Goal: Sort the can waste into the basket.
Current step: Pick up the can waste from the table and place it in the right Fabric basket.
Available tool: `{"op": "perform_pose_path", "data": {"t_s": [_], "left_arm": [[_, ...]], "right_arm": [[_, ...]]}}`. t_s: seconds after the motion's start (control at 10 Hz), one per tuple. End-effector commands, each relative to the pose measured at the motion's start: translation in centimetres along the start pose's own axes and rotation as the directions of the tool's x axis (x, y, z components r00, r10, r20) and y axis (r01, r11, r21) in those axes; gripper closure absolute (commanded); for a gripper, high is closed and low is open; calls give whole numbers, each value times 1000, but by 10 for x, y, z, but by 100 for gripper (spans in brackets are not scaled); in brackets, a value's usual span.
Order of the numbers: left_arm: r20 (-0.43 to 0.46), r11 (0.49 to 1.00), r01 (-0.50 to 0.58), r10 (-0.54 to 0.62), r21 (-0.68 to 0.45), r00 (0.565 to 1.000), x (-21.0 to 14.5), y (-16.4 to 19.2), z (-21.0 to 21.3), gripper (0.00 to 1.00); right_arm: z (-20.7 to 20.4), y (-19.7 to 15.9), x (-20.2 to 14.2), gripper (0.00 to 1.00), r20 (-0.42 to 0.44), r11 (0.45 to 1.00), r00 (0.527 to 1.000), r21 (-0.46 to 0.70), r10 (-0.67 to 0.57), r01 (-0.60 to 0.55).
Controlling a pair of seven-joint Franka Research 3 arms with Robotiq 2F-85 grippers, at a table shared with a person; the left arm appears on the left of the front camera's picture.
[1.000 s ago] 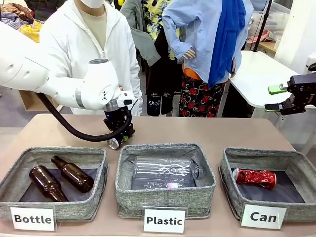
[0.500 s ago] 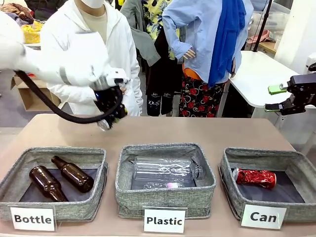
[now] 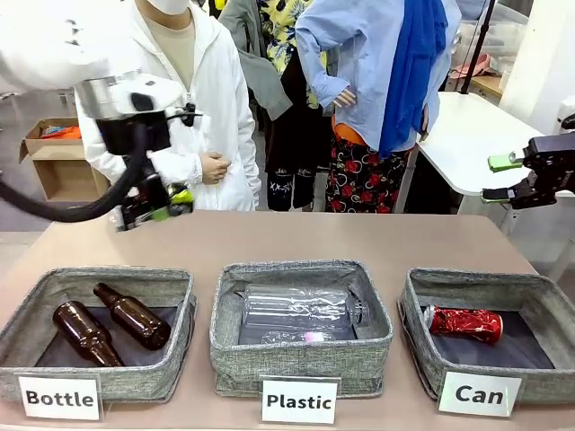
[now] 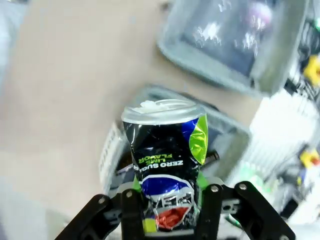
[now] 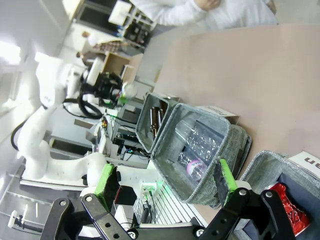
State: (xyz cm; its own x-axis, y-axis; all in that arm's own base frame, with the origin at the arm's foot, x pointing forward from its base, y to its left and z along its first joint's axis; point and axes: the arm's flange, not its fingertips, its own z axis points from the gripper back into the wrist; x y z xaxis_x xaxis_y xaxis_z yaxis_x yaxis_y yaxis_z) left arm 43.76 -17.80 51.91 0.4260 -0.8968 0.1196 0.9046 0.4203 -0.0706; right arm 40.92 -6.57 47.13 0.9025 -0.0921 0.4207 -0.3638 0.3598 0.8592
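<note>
Front view: the left claw [image 3: 153,208] hangs above the surface's far left edge; the right claw [image 3: 512,180] is apart. The red can [image 3: 464,323] lies in the Can basket [image 3: 422,355].

Left wrist view: the claw [image 4: 167,200] is clamped on the black can [image 4: 166,162]. Best carry it level across to that basket and release low.

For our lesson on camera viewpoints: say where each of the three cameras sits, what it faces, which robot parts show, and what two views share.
Front: fixed between the arms, facing the person across the table; left claw raised, right claw open at the right edge.
Left wrist: on the left arm, looking along its fingers at the gripped black can.
Right wrist: on the right arm, fingers apart, over the table.
Shared: red can in the Can bin, front and right wrist.
</note>
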Motion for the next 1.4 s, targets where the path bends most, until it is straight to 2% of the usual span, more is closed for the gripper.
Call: {"op": "perform_pose_path", "data": {"t_s": [0.0,0.1,0.2,0.3,0.5,0.6,0.7,0.8,0.9,1.0,1.1,1.2,1.3], "left_arm": [[10,945,327,-327,20,945,-42,-24,-17,100],[81,911,412,-413,32,907,-51,-28,-17,100],[230,989,150,-148,9,962,-58,-11,-10,74],[1,955,296,-296,4,955,-33,-30,-12,74],[1,955,296,-296,4,955,-33,-30,-12,74],[58,957,290,-291,17,955,-46,-27,-14,63],[121,960,277,-280,42,952,-16,-38,-24,63],[222,952,279,-301,126,927,26,-55,-26,63],[277,916,374,-401,148,873,69,-75,-23,63],[373,859,499,-502,114,780,117,-100,-23,63],[357,856,504,-509,113,784,162,-124,-25,63],[322,816,567,-570,112,756,215,-150,-29,63],[312,767,634,-630,102,711,260,-175,-31,63]], "right_arm": [[2,0,0,0,-1,1000,1000,1,21,-21],[2,0,0,0,-1,1000,1000,1,21,-21],[2,0,0,0,-1,1000,1000,1,21,-21],[2,0,0,0,-1,1000,1000,1,21,-21],[2,0,0,0,-1,1000,1000,1,21,-21],[0,0,0,0,0,1000,1000,0,0,0],[3,23,-8,0,-61,989,998,-143,33,-41],[17,36,-19,0,-174,957,983,-289,-50,-3],[38,49,-29,0,-199,907,978,-419,-56,-33],[66,63,-38,0,-176,853,984,-518,-28,-68],[95,75,-50,0,-137,817,990,-573,-16,-66],[125,82,-65,0,-113,760,994,-646,-6,-69],[146,82,-79,0,-87,719,996,-693,-17,-48]]}}
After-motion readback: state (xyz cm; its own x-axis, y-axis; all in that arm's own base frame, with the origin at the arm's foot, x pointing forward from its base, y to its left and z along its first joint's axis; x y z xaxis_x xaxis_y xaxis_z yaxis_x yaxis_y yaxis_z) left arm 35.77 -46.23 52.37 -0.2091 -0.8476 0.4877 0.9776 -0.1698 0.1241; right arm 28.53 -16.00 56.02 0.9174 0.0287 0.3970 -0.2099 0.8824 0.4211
